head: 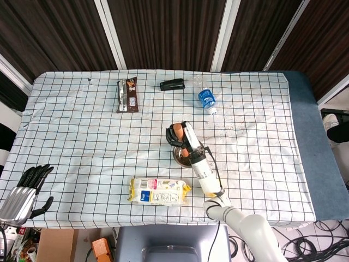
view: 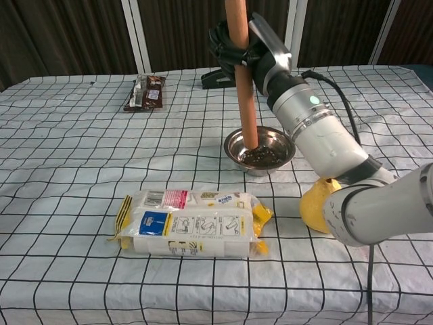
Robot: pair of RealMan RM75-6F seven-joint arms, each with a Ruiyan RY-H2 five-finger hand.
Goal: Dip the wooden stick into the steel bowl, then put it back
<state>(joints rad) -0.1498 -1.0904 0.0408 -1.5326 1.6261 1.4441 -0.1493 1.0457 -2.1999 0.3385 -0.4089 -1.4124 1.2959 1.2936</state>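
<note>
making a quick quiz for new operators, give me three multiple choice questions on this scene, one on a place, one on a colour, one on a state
1. Where is the stapler?
A. far edge of the table, beside the water bottle
B. inside the steel bowl
C. on the food packet

2. What colour is the bottle's label?
A. red
B. blue
C. green

3. What is the right hand doing?
A. resting flat on the table
B. gripping the wooden stick upright over the bowl
C. holding the bottle

Answers: 1 A, the head view shows it at the far edge. 2 B, the label is blue. 3 B, its fingers wrap the stick.
</note>
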